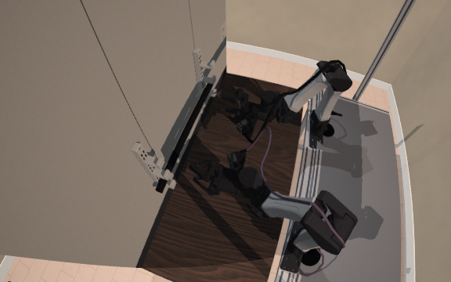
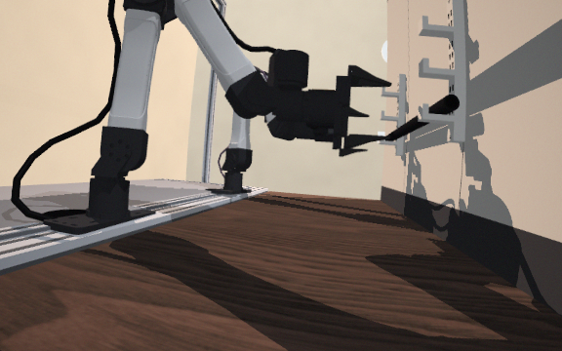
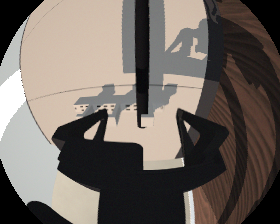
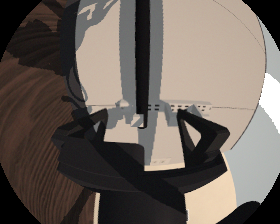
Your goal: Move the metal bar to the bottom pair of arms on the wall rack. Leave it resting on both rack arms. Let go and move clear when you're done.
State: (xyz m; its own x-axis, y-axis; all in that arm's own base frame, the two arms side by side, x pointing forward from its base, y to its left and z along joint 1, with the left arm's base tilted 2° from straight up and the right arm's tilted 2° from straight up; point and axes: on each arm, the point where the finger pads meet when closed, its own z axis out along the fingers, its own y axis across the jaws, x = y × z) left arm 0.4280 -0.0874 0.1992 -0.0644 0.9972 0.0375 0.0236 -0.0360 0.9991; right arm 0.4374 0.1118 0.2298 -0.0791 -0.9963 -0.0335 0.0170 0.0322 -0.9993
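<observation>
The black metal bar (image 1: pixel 186 135) (image 2: pixel 451 102) (image 3: pixel 142 50) (image 4: pixel 142 50) lies along the wall across the bottom arms of the wall rack, whose left upright (image 1: pixel 143 156) (image 2: pixel 402 109) and right upright (image 1: pixel 197 64) (image 2: pixel 461 73) stand apart. Each bar end sticks a little past its rack arm. My left gripper (image 1: pixel 195 173) (image 3: pixel 141 112) is open and empty, off the bar. My right gripper (image 1: pixel 225 103) (image 2: pixel 387 111) (image 4: pixel 142 112) is open and empty, a short way out from the bar. In the exterior view the left gripper is mostly hidden behind the right one.
Higher rack arms stick out above the bar. The wall (image 1: pixel 73 176) (image 2: pixel 544 166) stands behind it. The dark wooden surface (image 1: pixel 210 235) (image 2: pixel 286 253) lies below. Both arm bases stand on a metal rail (image 1: pixel 310 168) (image 2: pixel 183 214).
</observation>
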